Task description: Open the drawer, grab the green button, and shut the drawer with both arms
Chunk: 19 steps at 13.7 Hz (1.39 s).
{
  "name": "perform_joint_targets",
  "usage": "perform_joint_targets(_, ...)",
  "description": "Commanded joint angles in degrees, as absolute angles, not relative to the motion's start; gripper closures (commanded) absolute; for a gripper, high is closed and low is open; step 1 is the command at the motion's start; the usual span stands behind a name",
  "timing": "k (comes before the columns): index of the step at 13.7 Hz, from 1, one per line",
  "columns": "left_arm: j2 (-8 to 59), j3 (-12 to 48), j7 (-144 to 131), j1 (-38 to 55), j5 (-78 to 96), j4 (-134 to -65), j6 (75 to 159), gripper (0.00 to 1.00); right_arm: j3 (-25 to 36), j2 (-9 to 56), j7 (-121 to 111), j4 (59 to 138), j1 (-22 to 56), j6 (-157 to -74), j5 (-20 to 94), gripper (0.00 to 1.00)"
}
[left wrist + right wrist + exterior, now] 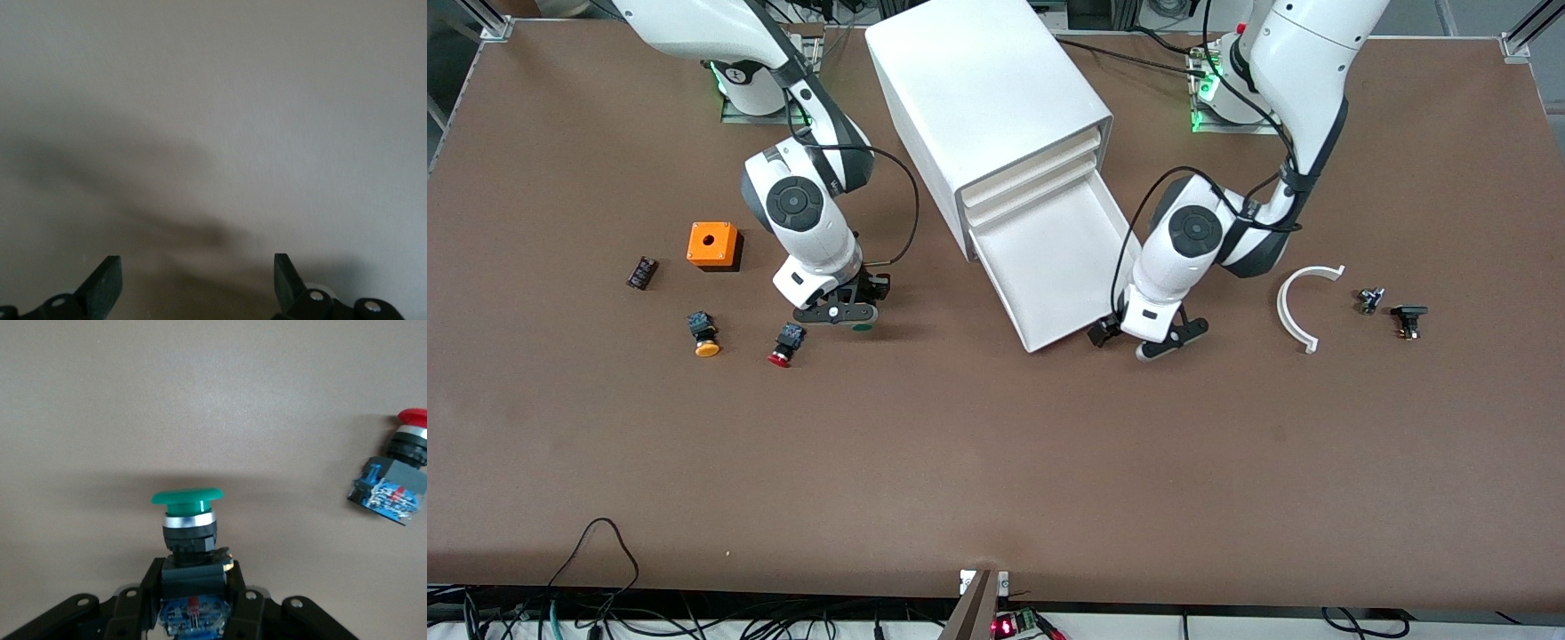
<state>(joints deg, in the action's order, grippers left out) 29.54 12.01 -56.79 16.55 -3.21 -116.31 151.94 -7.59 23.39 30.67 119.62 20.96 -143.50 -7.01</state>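
since the drawer (1054, 276) is pulled out of the cabinet (987, 107) and looks empty, front view suggests take step is done: right gripper (845, 311) hangs low over the table (996, 462) beside the red button (785, 344), green showing at its tip; left gripper (1152, 338) sits at the drawer's front corner, prob. staged for the close push. left wrist view: fingers (107, 280) spread wide, nothing between, table surface ahead. right wrist view: jaws clamp the black body of the green button (187, 520), cap pointing away.
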Motion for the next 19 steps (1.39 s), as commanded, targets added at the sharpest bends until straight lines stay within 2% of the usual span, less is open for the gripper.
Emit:
perform_joint_targets(1, 26.5, 14.1, -58.3, 16.3, -4.6, -120.1, 151.3, 0.00, -8.2, 23.9, 30.1, 121.4, 20.3, -146.3, -7.3, 0.67)
perform_joint_targets(2, 26.0, 15.6, -58.3, 16.3, -4.6, -120.8, 151.3, 0.00, -8.2, 24.0, 30.1, 121.4, 20.2, -146.3, -7.3, 0.62)
perform_joint_targets(3, 25.5, 17.2, -58.3, 16.3, -4.6, -121.6, 151.3, 0.00, -8.2, 24.0, 30.1, 121.3, 20.1, -146.0, -7.3, 0.49)
perform_joint_targets(4, 24.5, 18.5, -58.3, 16.3, -4.6, -122.5, 151.3, 0.00, -8.2, 24.0, 30.7, 121.2, 20.0, -145.8, -7.2, 0.14)
perform_joint_targets(5, 23.8, 19.4, -58.1, 16.3, -4.6, -123.2, 151.2, 0.00, -8.2, 23.9, 30.9, 120.9, 20.0, -145.7, -7.0, 0.00)
perform_joint_targets(8, 22.2, 23.4, -58.1, 16.2, -4.5, -123.5, 146.5, 0.00, -8.3, 22.9, 34.0, 119.0, 20.0, -144.2, -6.9, 0.00)
perform_joint_targets(14, 21.6, 29.4, -57.5, 16.2, -4.3, -123.5, 141.9, 0.00, -8.4, 21.3, 36.1, 102.2, 19.9, -123.3, -6.4, 0.00)
perform_joint_targets(19, 21.6, 32.3, -57.3, 16.2, -4.3, -124.2, 141.6, 0.00, -8.1, 18.8, 35.6, 93.0, 15.7, -115.9, -6.3, 0.00)
